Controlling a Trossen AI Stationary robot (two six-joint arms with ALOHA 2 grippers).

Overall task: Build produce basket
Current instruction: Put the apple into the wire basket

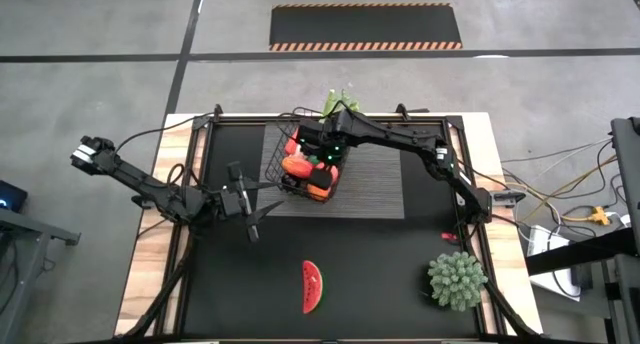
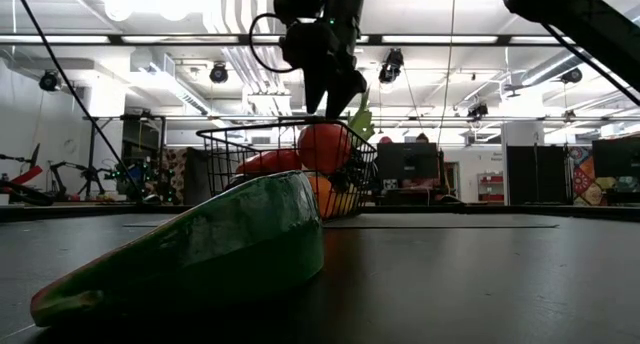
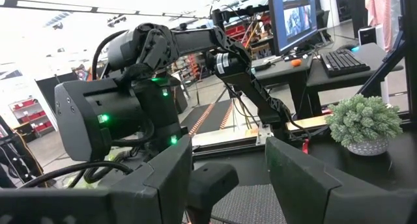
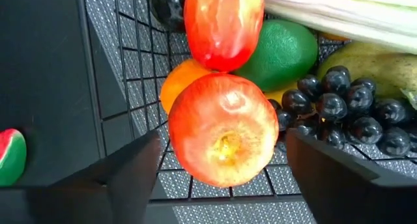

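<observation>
The black wire basket (image 1: 290, 164) stands on the left end of the grey ribbed mat (image 1: 375, 184). A red apple (image 4: 223, 129) lies on top of the pile inside it, with an orange (image 4: 179, 81), a lime (image 4: 283, 51), dark grapes (image 4: 345, 113) and a leek (image 4: 339, 15). My right gripper (image 4: 221, 149) hangs open just above the apple, pointing down, one finger on either side and clear of it; in the low view the right gripper (image 2: 335, 96) stands above the apple (image 2: 325, 149). My left gripper (image 1: 262, 192) waits open left of the basket. A watermelon slice (image 1: 312, 286) lies flat near the front edge.
A green potted plant (image 1: 457, 279) stands at the front right corner of the black table top. The table's raised frame rail (image 1: 190, 184) runs along the left side. The watermelon slice (image 2: 200, 244) fills the foreground of the low view.
</observation>
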